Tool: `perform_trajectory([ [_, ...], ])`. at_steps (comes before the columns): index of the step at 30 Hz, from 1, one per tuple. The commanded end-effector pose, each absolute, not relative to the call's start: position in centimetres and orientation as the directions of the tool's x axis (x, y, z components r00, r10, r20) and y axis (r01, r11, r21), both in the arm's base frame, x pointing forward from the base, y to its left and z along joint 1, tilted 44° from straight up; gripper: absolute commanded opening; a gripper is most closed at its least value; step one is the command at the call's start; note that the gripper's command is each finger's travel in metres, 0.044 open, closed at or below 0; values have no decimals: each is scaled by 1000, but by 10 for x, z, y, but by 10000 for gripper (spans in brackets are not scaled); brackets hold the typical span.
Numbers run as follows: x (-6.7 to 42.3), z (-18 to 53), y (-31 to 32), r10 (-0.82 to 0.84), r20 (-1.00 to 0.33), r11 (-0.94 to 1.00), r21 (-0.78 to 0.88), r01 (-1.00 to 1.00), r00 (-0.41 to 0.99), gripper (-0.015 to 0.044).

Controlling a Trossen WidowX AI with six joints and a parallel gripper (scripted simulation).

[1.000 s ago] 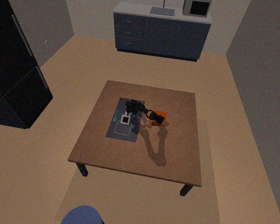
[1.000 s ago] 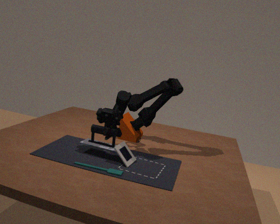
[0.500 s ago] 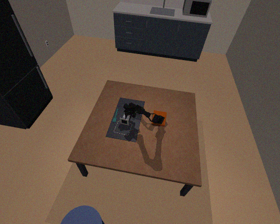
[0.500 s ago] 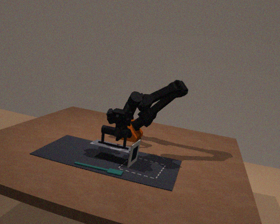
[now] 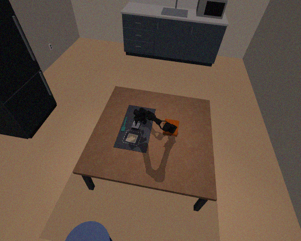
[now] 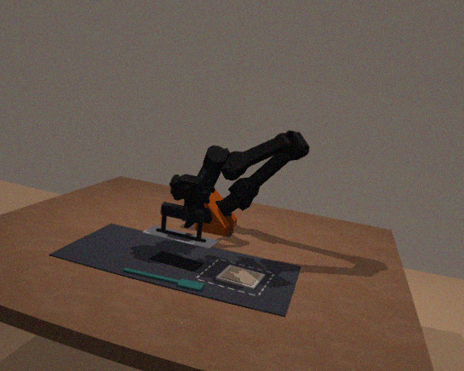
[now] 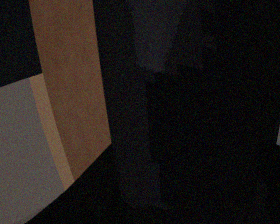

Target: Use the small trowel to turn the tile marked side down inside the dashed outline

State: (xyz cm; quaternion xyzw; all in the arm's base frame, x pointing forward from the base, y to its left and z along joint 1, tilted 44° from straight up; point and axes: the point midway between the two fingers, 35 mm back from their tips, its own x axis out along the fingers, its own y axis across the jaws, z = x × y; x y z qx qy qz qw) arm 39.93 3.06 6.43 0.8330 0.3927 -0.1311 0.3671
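Note:
The small trowel has a grey flat blade [image 6: 178, 235] [image 5: 135, 126] [image 7: 14, 149] and a black bow handle [image 6: 172, 211]. Its blade is in the air above the dark mat [image 6: 91, 251] [image 5: 120, 143], behind the dashed outline [image 6: 236, 289] [image 5: 125, 136]. My gripper [image 6: 191, 204] [image 5: 140, 117] is shut on the trowel's handle. The tile [image 6: 240, 275] [image 5: 131, 137] lies flat inside the dashed outline, a beige face with a pale rim turned up. It is apart from the trowel. The wrist view is mostly dark and my fingers do not show there.
A teal stick [image 6: 163, 277] [image 5: 124, 124] lies along the mat's edge beside the outline. The arm's orange base [image 6: 219, 214] [image 5: 174, 122] stands on the wooden table [image 6: 346, 323] [image 5: 183, 166] just off the mat.

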Motion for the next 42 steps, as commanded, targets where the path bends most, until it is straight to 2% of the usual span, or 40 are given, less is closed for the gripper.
perform_trajectory([
  [1,405,64,6,549,-495,-424,529,735,673,0],
  [42,406,60,-6,550,-493,-426,529,734,674,0],
])
